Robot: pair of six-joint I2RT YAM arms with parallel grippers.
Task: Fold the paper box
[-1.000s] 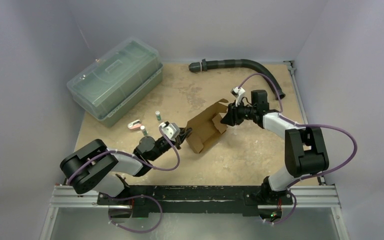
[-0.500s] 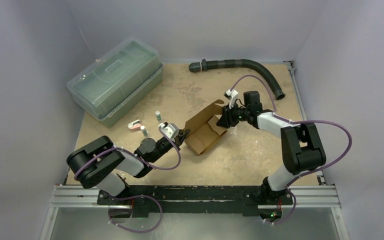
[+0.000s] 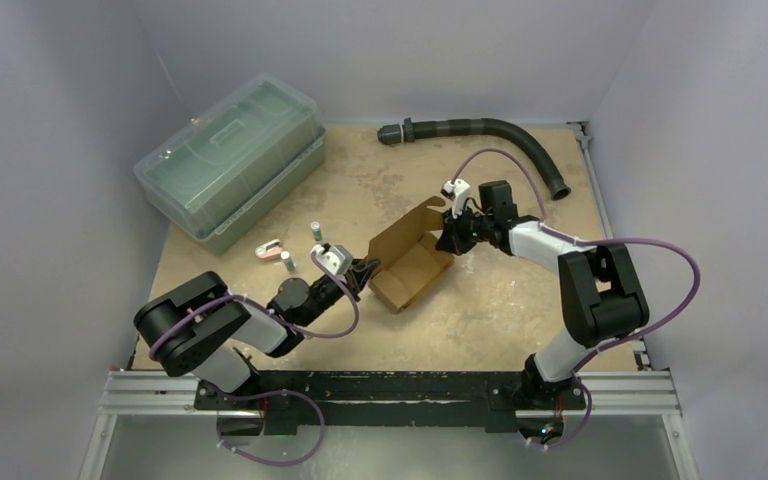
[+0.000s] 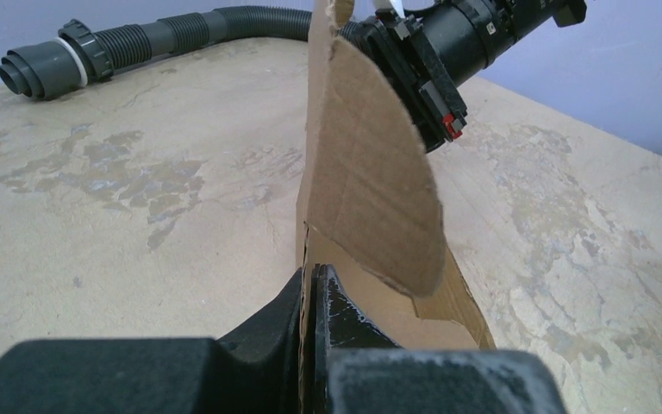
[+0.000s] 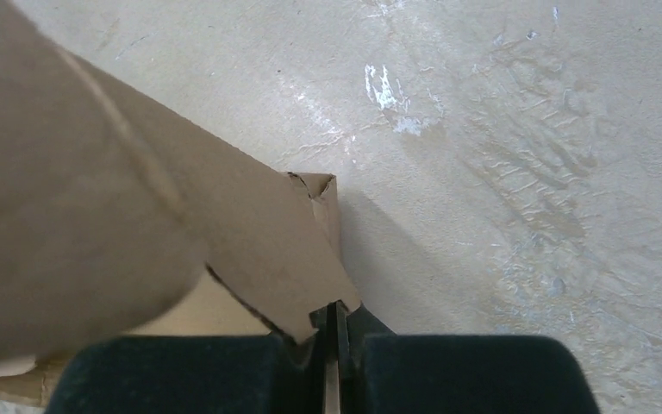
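The paper box [image 3: 407, 258], brown cardboard with its flaps up, lies half-formed mid-table between both arms. My left gripper [image 3: 368, 270] holds its near-left wall; in the left wrist view the jaws [image 4: 315, 289] are shut on that thin wall, and a rounded flap [image 4: 371, 181] stands up beyond them. My right gripper [image 3: 447, 238] is at the box's far-right corner. The right wrist view shows its jaws [image 5: 338, 326] shut on a cardboard edge, with a notched flap [image 5: 250, 250] just left of them and a large blurred flap [image 5: 60, 190] filling the left side.
A clear greenish lidded bin [image 3: 230, 165] stands at the back left. A black corrugated hose [image 3: 480, 128] curves along the back edge, also seen as the hose [image 4: 138, 43] from the left wrist. A pink clip [image 3: 268, 249] and small vials [image 3: 314, 229] lie left of the box.
The right gripper stayed at the box's far-right corner and closed on its edge. The box shifted slightly left and down with the left gripper, which stayed shut.
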